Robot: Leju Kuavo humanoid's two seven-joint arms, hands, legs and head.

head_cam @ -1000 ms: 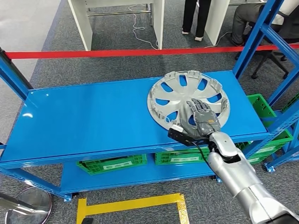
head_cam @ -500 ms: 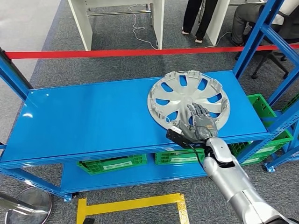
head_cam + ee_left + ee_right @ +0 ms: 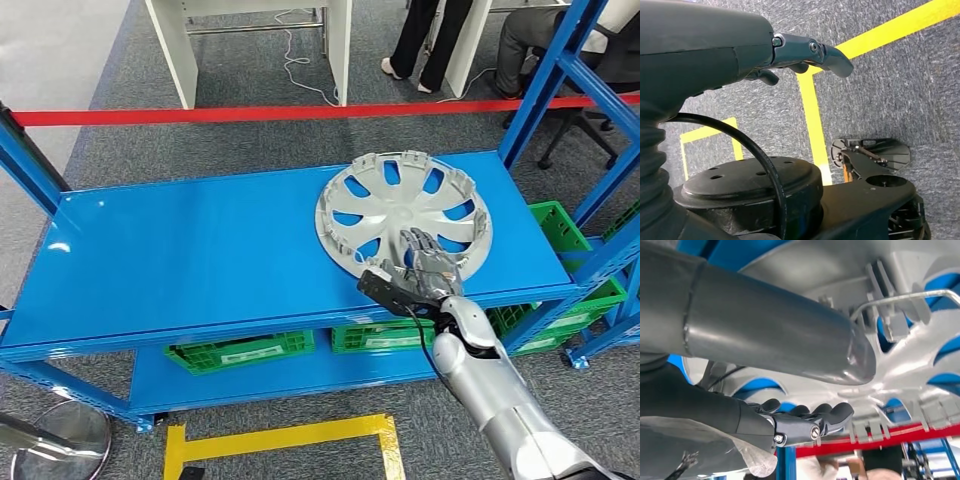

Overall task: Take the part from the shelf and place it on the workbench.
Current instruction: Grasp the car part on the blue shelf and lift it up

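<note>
The big round silver plastic wheel cover (image 3: 403, 207) lies flat on the blue metal shelf (image 3: 189, 260). Our right hand (image 3: 424, 268) rests on its near edge, fingers close together and slightly curled, gripping nothing yet. We think it is light, bendy and slippery, so grab the rim.

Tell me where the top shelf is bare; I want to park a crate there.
The blue shelf is bare from its left end to the silver wheel cover. The right end is crowded: the cover fills it, with the right hand at its near rim, leaving a narrow strip by the right post.
</note>
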